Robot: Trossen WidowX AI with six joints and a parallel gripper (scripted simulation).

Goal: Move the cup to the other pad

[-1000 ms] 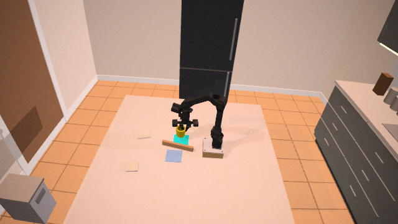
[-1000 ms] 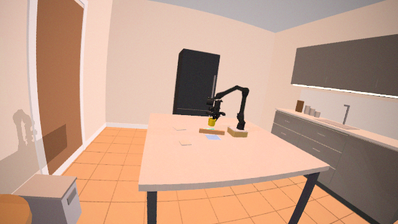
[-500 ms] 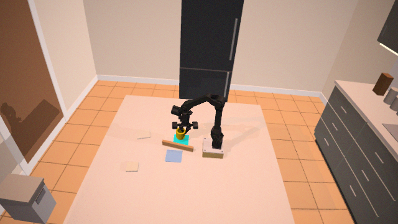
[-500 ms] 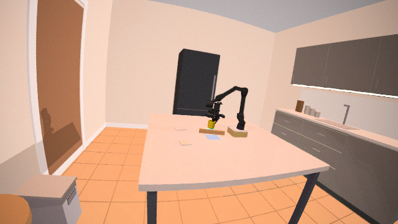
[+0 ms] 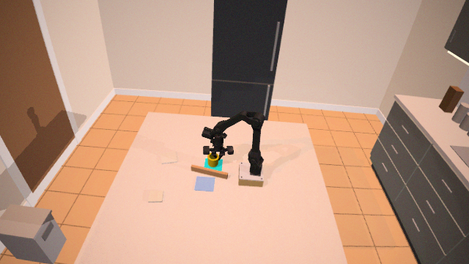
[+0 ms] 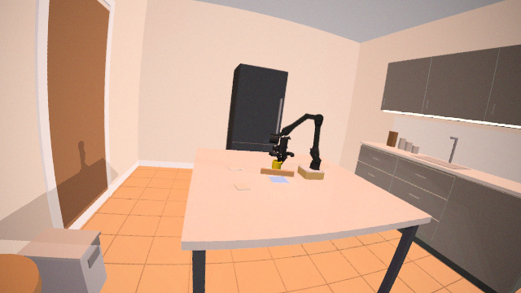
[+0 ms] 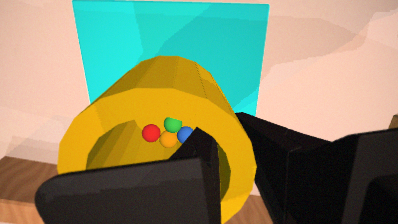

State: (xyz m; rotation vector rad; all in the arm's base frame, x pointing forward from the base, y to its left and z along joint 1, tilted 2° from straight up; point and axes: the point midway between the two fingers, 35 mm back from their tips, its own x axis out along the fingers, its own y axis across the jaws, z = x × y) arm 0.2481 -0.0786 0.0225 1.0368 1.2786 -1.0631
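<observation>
Left to right: brown door [image 5: 33, 73] [image 6: 77, 89], then grey bin [image 5: 47, 242] [image 6: 61, 268] on the tiled floor, lid down. On the bench [image 5: 256, 220] [image 6: 305, 212] [image 7: 320, 65], left side: tan square [image 5: 155, 196] [image 6: 242, 186] lying flat nearer the front, pale square [image 5: 169, 158] [image 6: 235, 168] farther back, well apart from it. Next, blue pad [image 5: 204, 184] [image 6: 278, 180], flat, nothing standing on it. Wooden bar [image 5: 209, 171] [image 6: 277, 172] [image 7: 25, 180] runs between the blue pad and cyan pad [image 5: 219, 167] [image 7: 225, 40], slightly slanted in top view. Yellow cup [image 5: 212, 161] [image 6: 276, 164] [image 7: 167, 75] is at the cyan pad, behind the bar, mouth up; can't tell whether its bottom touches the pad. Marbles in the cup: red [image 7: 151, 133], orange [image 7: 168, 139], green [image 7: 173, 125], blue [image 7: 185, 134], bunched together, blue partly hidden. Black tool [image 5: 215, 155] [image 6: 279, 160] [image 7: 223, 123] points down, pinching the cup's wall, one finger inside the mouth, other outside. Arm [image 5: 256, 136] [image 6: 317, 138] arches from the tool over to its base [image 5: 250, 182] [image 6: 311, 174], right of the cup. Dark fridge [image 5: 245, 44] [image 6: 256, 106] stands behind the bench. Far right, grey drawers [image 5: 414, 176] [image 6: 411, 183] under a pale counter.
</observation>
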